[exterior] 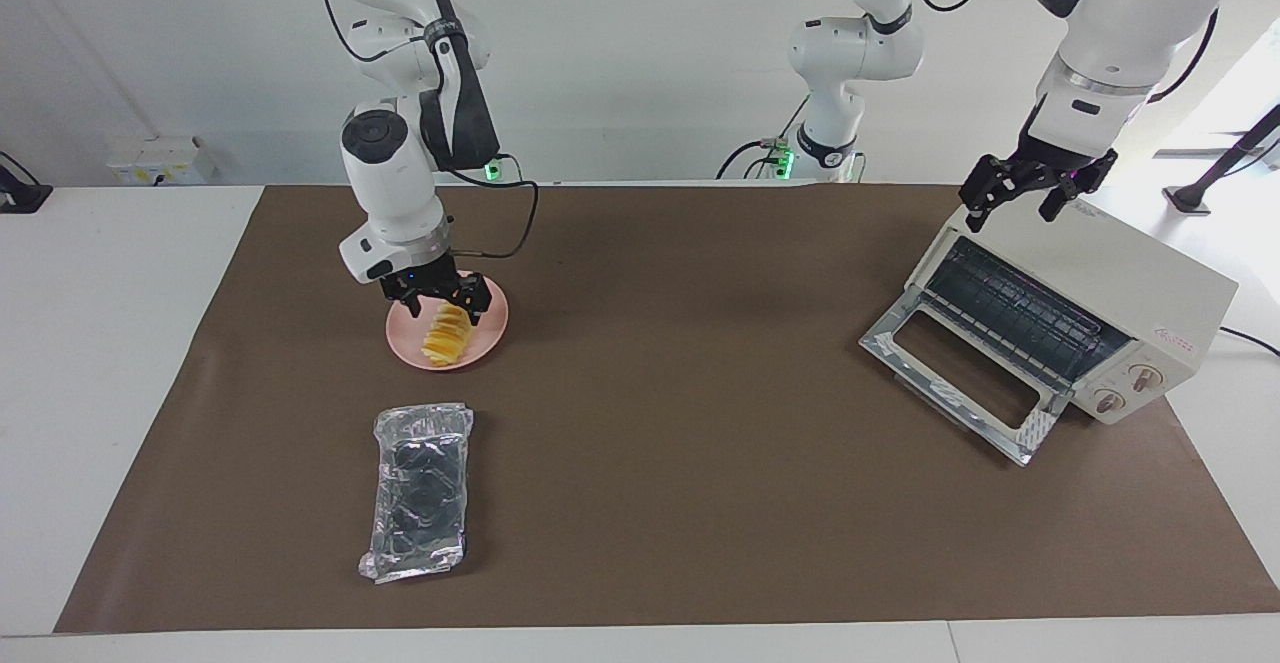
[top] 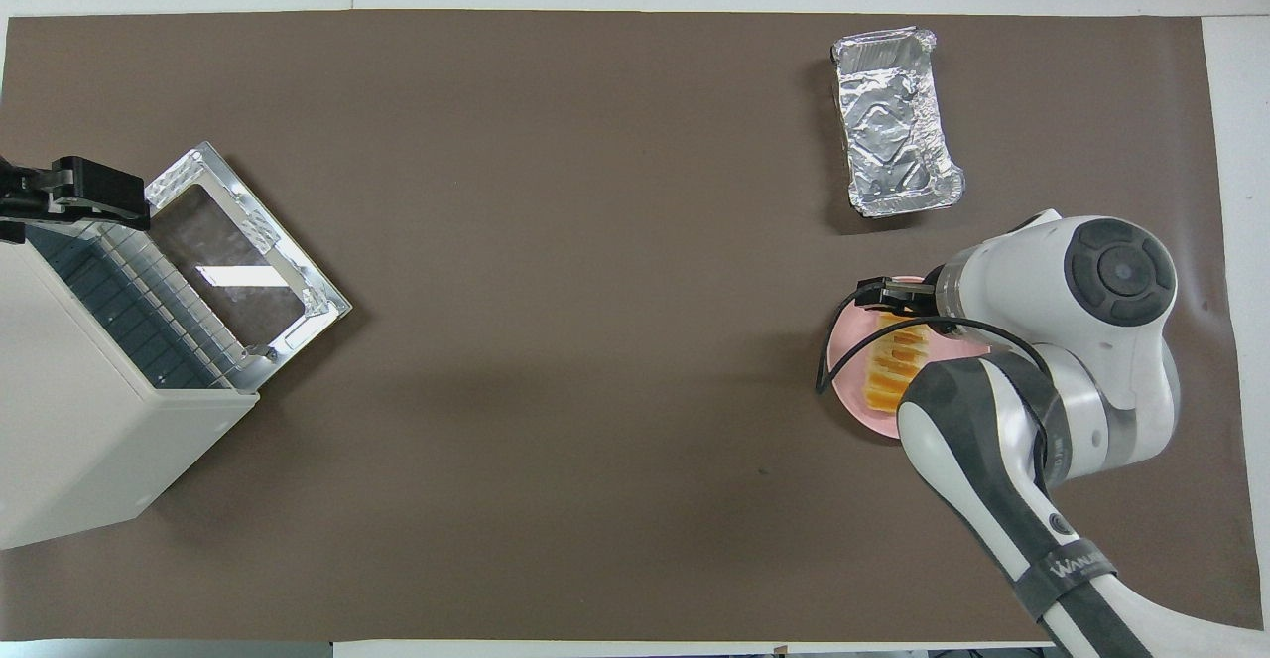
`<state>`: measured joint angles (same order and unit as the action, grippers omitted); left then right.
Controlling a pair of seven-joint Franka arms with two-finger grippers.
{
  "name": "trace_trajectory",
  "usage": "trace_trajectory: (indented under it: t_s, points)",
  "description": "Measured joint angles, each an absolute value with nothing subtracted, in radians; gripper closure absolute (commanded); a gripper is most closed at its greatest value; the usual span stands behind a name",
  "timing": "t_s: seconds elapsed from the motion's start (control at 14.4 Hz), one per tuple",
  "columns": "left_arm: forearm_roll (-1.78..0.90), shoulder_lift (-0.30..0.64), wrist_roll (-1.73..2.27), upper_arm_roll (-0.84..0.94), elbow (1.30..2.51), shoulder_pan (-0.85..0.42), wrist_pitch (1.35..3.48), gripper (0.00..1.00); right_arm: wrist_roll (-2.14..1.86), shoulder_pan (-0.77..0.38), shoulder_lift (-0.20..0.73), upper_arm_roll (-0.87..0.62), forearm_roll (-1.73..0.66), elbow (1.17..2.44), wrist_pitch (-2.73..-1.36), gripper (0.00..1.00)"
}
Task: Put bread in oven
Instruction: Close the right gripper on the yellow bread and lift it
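**Right arm lowers onto bread as oven stands ready**

The right gripper (exterior: 437, 300), fingers spread, hangs low over the end farther from the robots of the small ridged loaf of yellow-orange bread slices (exterior: 446, 335), which lies on a round pink plate (exterior: 492, 328) toward the right arm's end of the table. Whether the fingertips touch the slices cannot be told. A good grasp would likely straddle the loaf across its width and close gently, so the overlapping slices stay together. A crinkled silver foil tray (exterior: 419, 491) lies farther from the robots. At the left arm's end, the cream-white boxy toaster oven (exterior: 1100, 293) has its glass door dropped open, the left gripper (exterior: 1030, 187) waiting spread above it.
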<state>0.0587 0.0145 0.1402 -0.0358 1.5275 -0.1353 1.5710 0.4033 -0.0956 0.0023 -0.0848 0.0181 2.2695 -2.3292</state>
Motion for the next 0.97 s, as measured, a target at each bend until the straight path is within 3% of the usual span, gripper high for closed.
trace_trajectory:
  t_s: [0.21,0.76,0.97]
  points:
    - [0.059,0.015,0.14,-0.036,1.528,-0.135,1.571,0.0,0.423,-0.112,0.003,-0.086,0.018,2.336,-2.413,0.0]
    - [0.059,0.015,0.14,-0.036,1.528,-0.135,1.571,0.0,0.424,-0.11,0.004,-0.078,0.018,2.402,-2.451,0.0]
    - [0.059,0.015,0.14,-0.036,1.528,-0.135,1.571,0.0,0.424,-0.11,0.01,-0.078,0.018,2.407,-2.473,0.05]
